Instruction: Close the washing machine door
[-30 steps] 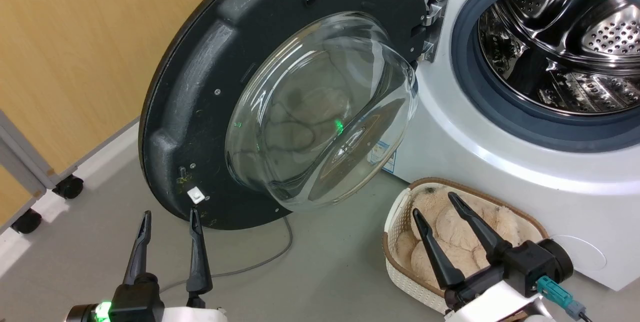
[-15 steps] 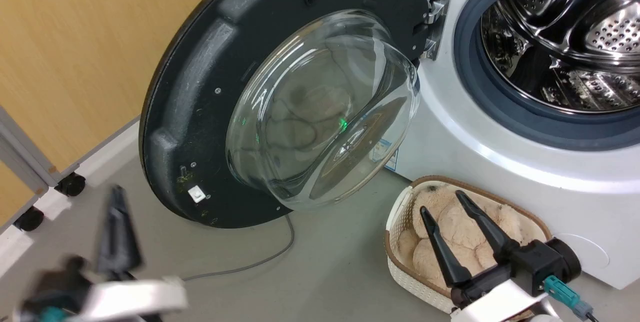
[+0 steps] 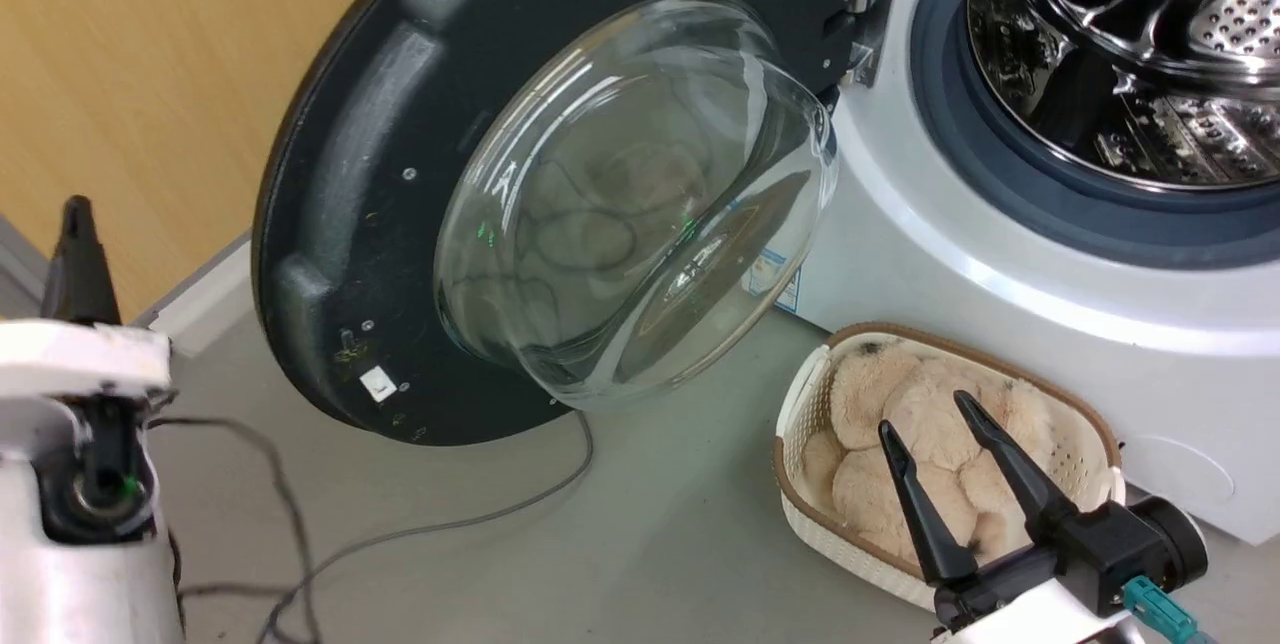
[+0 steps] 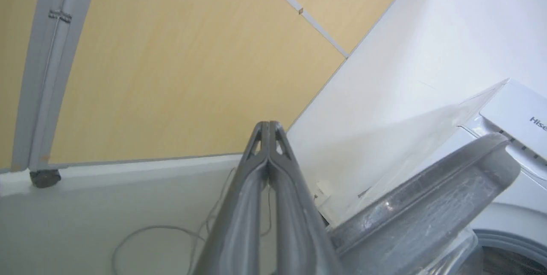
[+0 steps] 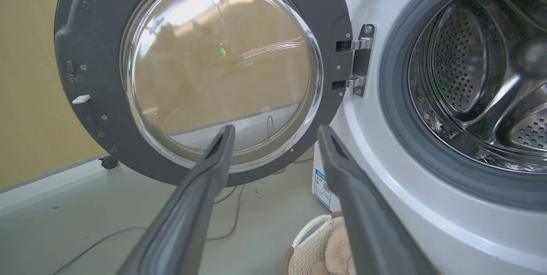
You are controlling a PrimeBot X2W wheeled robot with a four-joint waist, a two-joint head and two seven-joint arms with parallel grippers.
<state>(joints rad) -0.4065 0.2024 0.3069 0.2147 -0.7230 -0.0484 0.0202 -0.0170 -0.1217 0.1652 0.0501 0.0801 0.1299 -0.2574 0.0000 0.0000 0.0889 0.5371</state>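
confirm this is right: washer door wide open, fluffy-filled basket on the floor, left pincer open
Not quite: the left pincer is shut, fingers pressed together, as the left wrist view shows. The washing machine door is wide open and the basket sits on the floor.

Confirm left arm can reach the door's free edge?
Likely yes: the shut left gripper stands off the free-edge side of the washing machine door, with just floor and a loose cable between.
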